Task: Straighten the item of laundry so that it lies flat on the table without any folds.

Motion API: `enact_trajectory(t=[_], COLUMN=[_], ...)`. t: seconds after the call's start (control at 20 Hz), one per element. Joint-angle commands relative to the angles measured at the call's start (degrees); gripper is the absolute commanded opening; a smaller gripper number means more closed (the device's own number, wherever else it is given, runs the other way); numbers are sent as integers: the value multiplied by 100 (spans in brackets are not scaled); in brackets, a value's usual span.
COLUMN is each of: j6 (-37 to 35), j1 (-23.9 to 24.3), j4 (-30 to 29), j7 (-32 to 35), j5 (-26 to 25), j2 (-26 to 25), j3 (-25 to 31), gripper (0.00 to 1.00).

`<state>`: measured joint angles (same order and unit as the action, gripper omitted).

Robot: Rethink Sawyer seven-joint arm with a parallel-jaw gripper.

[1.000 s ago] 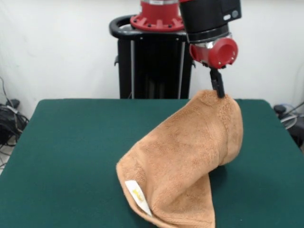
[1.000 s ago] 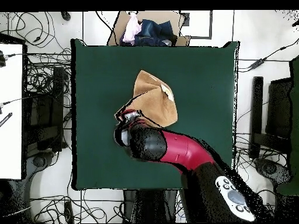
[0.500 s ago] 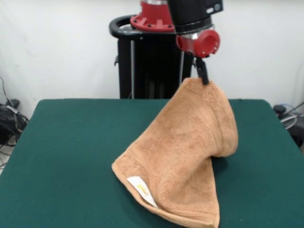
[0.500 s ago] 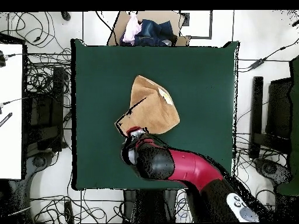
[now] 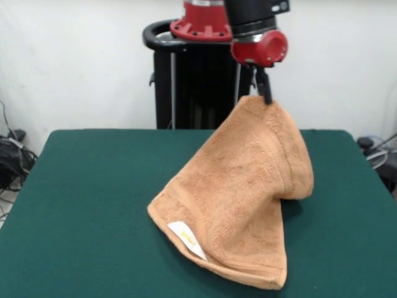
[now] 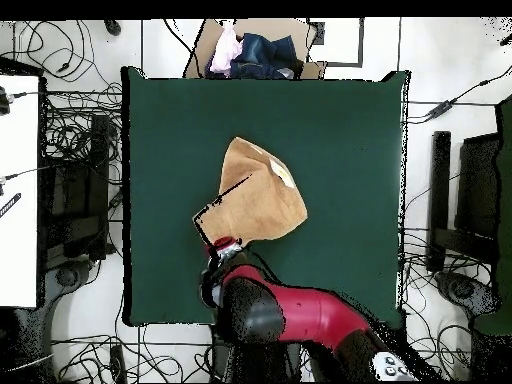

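Observation:
The orange-tan towel (image 5: 242,192) hangs in a tent shape, one corner held up high and its lower part resting on the dark green table (image 5: 93,205). A small white label (image 5: 187,239) shows at its lower front edge. My gripper (image 5: 266,94) is shut on the towel's top corner, above the table's far side. In the overhead view the towel (image 6: 262,195) lies near the table's (image 6: 340,130) middle, and the red and black arm (image 6: 290,315) covers the gripper.
The black pedestal (image 5: 198,81) stands behind the table's far edge. A cardboard box of clothes (image 6: 255,55) sits beyond the table's top edge in the overhead view. Cables and equipment lie on the floor around the table.
My gripper has drawn the towel corner back toward the pedestal. The towel's lower part has dragged along the table with it.

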<state>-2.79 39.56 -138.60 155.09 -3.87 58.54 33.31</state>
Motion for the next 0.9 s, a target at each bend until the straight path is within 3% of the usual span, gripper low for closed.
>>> enact_trajectory(t=[0.05,0.3,0.55,0.9], j6=[962,1317,1631,1707], j1=[-654,-882,-810,-1035], j4=[-608,-475,-319,-145], j7=[770,508,225,227], j5=[-253,-445,-836,-1055], j2=[-258,-652,-1082,-1215], j3=[-181,-725,-1077,-1494], gripper=[0,0,0,0])
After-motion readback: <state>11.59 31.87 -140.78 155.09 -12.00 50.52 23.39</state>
